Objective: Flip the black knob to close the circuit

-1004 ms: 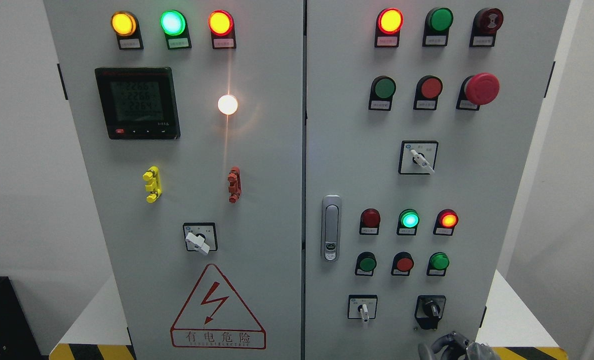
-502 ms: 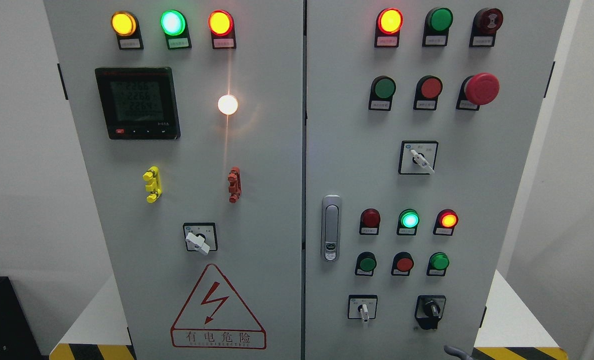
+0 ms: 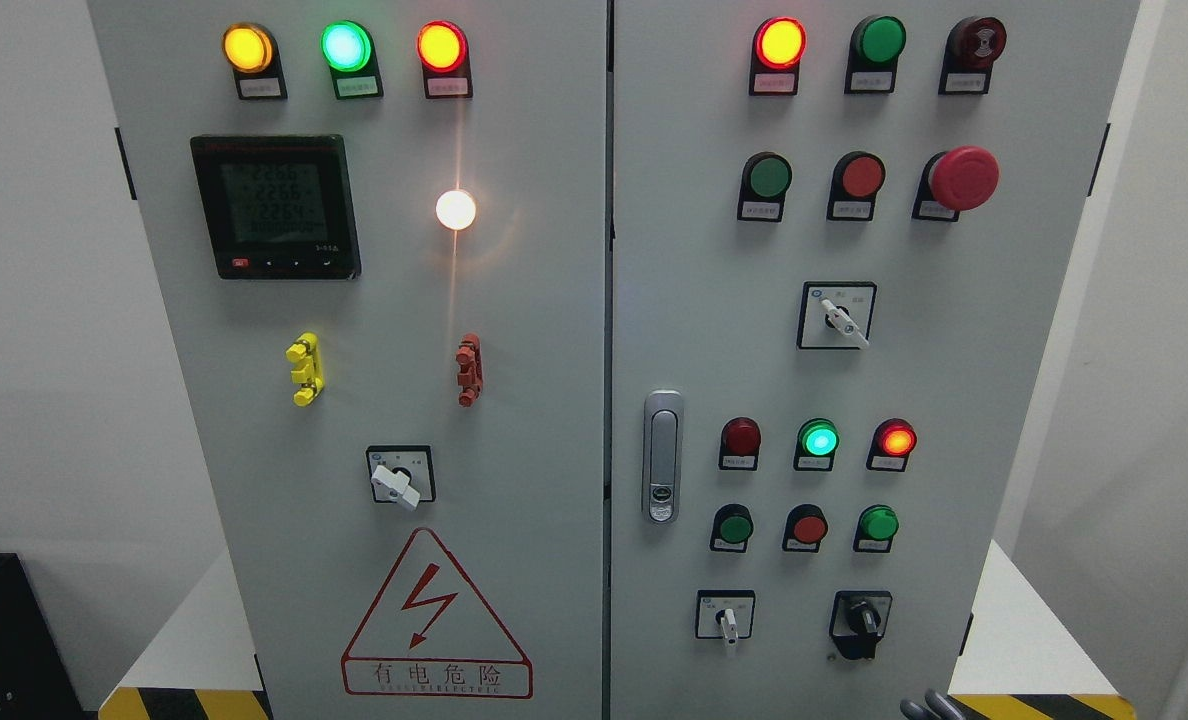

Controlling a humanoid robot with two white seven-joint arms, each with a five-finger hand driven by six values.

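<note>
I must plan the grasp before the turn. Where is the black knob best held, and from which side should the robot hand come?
Hold the black knob by its raised bar, probably with fingertips on its two flat sides. The bar sticks out from the door, so come straight at the panel from the front, rising from below right, where only fingertips of the robot hand show at the bottom edge.

A red mushroom button [image 3: 964, 177] sits above a silver door handle [image 3: 662, 456].

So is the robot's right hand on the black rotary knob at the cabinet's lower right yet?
Apart. The head view shows bare grey panel between the black rotary knob and the right hand, of which only grey fingertips show at the bottom edge.
</note>
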